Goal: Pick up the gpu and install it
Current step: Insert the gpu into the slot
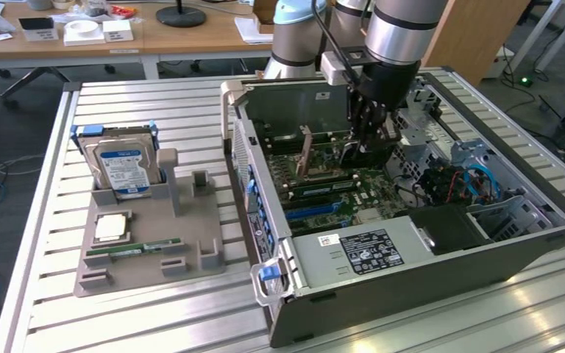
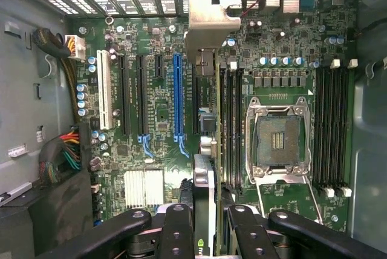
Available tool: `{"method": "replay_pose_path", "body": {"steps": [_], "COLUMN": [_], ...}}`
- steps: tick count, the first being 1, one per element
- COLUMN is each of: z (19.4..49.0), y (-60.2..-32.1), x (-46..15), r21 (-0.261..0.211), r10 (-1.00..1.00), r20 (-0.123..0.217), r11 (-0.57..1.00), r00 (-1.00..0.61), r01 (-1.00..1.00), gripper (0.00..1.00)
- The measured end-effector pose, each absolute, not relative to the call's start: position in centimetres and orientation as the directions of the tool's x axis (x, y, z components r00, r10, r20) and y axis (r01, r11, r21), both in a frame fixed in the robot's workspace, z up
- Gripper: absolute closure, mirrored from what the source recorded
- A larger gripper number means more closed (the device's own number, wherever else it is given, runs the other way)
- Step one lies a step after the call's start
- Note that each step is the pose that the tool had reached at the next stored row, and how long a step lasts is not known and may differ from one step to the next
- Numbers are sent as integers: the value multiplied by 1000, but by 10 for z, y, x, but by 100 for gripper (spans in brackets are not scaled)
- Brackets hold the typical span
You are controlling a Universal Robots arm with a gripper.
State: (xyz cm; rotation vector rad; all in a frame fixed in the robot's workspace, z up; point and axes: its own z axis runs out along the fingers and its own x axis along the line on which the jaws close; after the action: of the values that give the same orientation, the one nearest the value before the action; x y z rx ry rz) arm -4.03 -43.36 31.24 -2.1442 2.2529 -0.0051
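The gpu (image 2: pixel 204 181) shows edge-on in the wrist view, standing upright over the motherboard (image 2: pixel 157 120) between the blue slot (image 2: pixel 177 95) and the black memory slots (image 2: pixel 230 120). Its silver end bracket (image 2: pixel 208 23) points toward the slotted rear wall of the case. My gripper (image 2: pixel 205 230) is shut on the card's near end, a black finger on either side. In the exterior view the gripper (image 1: pixel 366 136) reaches straight down into the open computer case (image 1: pixel 410 272), with the gpu (image 1: pixel 307 151) low over the board. I cannot tell whether the card sits in its slot.
On the exterior view's left a grey holder tray (image 1: pixel 194 243) carries a silver hard drive with a blue label (image 1: pixel 123 168), a square chip (image 1: pixel 112 226) and a narrow green RAM stick (image 1: pixel 133 250). Inside the case are an open CPU socket (image 2: pixel 279 141), cable bundles (image 2: pixel 63 150) and the power supply (image 1: pixel 361 251).
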Motion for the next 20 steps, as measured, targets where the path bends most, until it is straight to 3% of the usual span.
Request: {"method": "replay_pose_path", "body": {"steps": [20], "z": [306], "y": [-434], "x": [-41], "r21": [-24], "r10": [-999], "r20": [-20], "r11": [50], "r00": [-50], "r01": [-998], "gripper": [73]}}
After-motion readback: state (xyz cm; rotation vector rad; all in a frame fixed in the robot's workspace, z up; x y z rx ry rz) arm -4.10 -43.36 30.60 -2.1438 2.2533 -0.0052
